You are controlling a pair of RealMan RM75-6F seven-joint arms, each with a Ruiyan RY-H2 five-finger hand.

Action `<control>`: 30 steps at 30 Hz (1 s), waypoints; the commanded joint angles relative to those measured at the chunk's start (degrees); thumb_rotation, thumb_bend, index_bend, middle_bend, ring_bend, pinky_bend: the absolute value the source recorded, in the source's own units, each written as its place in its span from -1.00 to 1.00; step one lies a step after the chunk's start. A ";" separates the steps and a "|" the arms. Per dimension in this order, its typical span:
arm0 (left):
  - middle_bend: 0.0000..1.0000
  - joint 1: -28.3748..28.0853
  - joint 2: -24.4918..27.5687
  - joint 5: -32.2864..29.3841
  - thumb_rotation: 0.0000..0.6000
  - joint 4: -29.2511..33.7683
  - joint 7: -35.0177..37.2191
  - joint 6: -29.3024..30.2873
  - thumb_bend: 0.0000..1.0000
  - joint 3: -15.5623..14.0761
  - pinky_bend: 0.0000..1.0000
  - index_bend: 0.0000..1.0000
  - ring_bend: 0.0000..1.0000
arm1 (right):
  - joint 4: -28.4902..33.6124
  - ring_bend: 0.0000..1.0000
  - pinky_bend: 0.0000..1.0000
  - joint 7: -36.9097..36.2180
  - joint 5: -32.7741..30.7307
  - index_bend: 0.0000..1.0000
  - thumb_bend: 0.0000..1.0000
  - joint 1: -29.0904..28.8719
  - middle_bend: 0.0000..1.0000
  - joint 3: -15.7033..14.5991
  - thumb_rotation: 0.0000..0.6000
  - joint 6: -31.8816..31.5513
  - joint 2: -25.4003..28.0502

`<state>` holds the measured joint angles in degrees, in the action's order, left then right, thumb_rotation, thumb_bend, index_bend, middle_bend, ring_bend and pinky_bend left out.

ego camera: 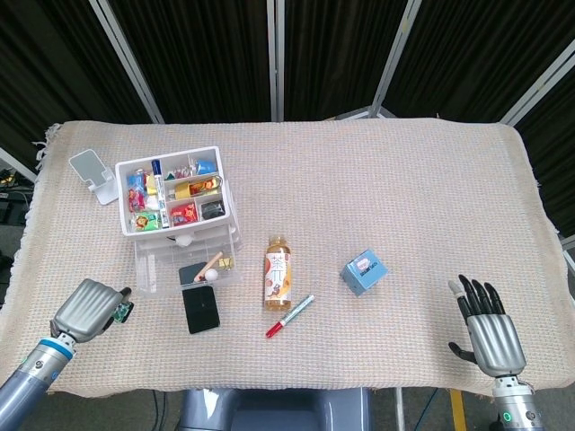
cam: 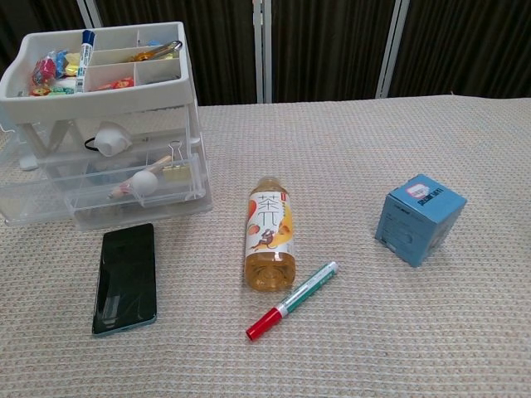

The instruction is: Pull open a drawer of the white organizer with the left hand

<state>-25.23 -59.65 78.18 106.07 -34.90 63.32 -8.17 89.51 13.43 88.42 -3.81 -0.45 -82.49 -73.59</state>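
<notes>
The white organizer (ego camera: pixel 172 193) (cam: pixel 99 99) stands at the left of the table, its top tray full of small items. Its clear lower drawers (ego camera: pixel 184 263) (cam: pixel 124 186) jut out toward me with a white ball and binder clip inside. My left hand (ego camera: pixel 87 309) hovers near the front left table edge, well left of the drawers, fingers curled in and holding a small dark green object. My right hand (ego camera: pixel 488 332) hovers at the front right corner with fingers spread, empty. Neither hand shows in the chest view.
A black phone (ego camera: pixel 200 308) (cam: pixel 126 276) lies just in front of the drawers. A tea bottle (ego camera: pixel 278 273) (cam: pixel 270 233), a red-capped marker (ego camera: pixel 289 315) (cam: pixel 292 299) and a blue box (ego camera: pixel 364 271) (cam: pixel 419 217) lie mid-table. A white phone stand (ego camera: pixel 93 173) sits to the left of the organizer.
</notes>
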 commanded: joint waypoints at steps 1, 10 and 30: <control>0.90 0.49 -1.31 -0.18 1.00 -1.21 -0.02 0.03 -0.23 0.37 0.65 -0.33 0.86 | 0.01 -1.00 -1.00 0.04 0.09 -0.81 -0.99 -0.02 -1.00 -0.02 1.00 -0.01 -0.02; 0.79 2.04 -2.19 2.21 1.00 -2.08 2.14 2.89 -0.31 1.28 0.56 -0.42 0.77 | 0.16 -1.00 -1.00 0.12 0.19 -0.80 -0.99 0.00 -1.00 -0.13 1.00 0.05 0.10; -1.00 19.23 -5.76 18.38 1.00 -6.52 12.13 31.77 -0.80 -1.05 -0.99 -1.00 -1.00 | 1.50 -1.00 -1.00 -0.93 4.02 -0.88 -1.00 0.24 -1.00 -0.49 1.00 -2.91 1.12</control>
<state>-7.27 -65.13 96.25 99.76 -23.49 93.71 -8.98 90.84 12.51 91.84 -3.62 -0.89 -84.85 -72.59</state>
